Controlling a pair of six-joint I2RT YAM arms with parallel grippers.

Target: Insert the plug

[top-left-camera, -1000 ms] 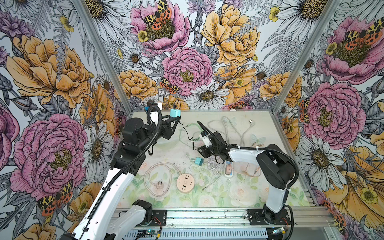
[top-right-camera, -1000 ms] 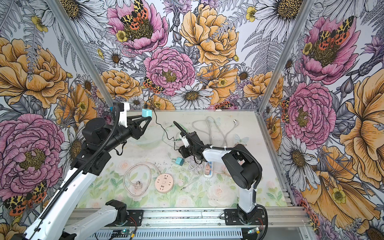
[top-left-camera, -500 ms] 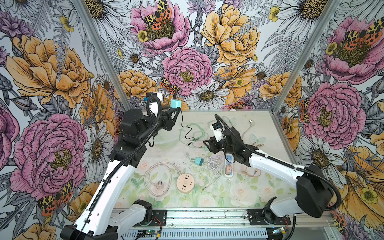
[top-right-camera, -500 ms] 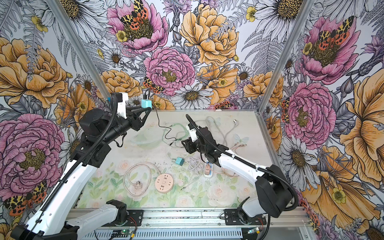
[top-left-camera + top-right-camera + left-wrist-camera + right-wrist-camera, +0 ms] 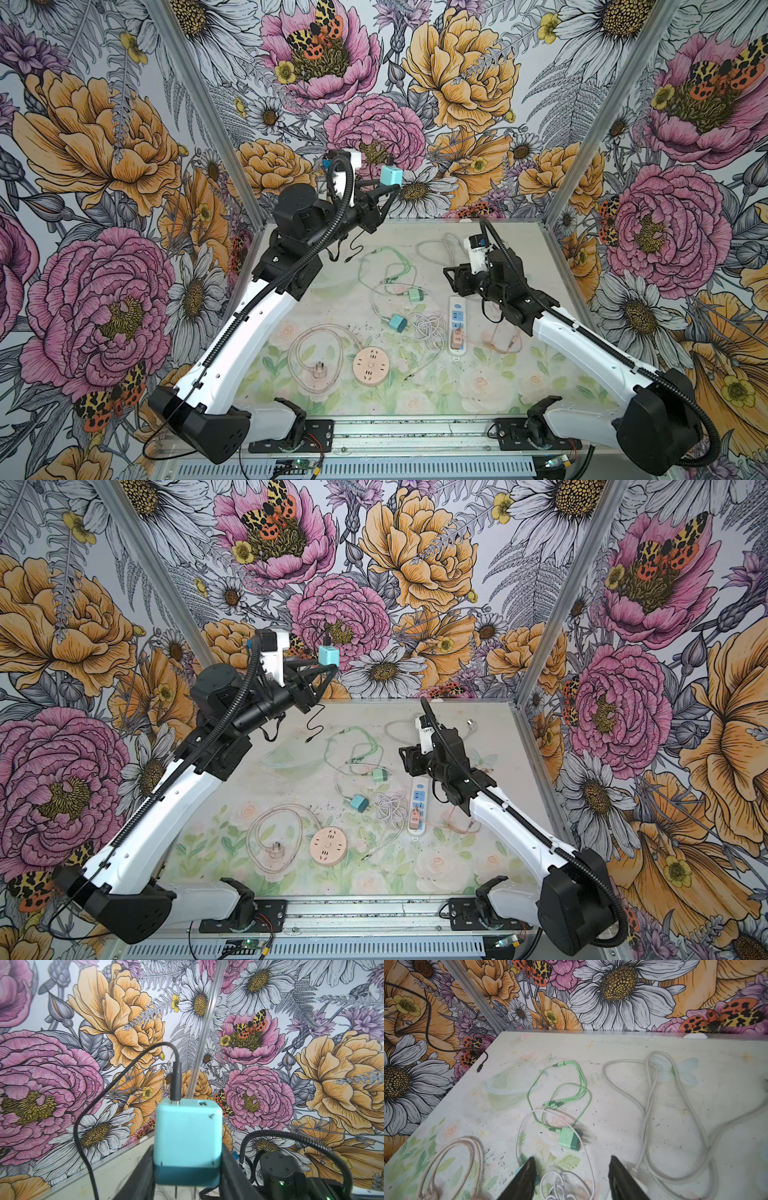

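So far the left claw [image 5: 386,188] grips the teal charger [image 5: 187,1136] and holds it high above the surface [image 5: 523,243]. The right claw [image 5: 572,1180] is spread, empty. Plugging into the power strip [image 5: 458,309] is not yet done.

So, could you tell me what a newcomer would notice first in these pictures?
The loud floral walls all round the cell. Next, the left tool shut on a teal charger, raised near the back wall, its black cable dangling. Below, cables and a power strip litter the table under the open right tool.
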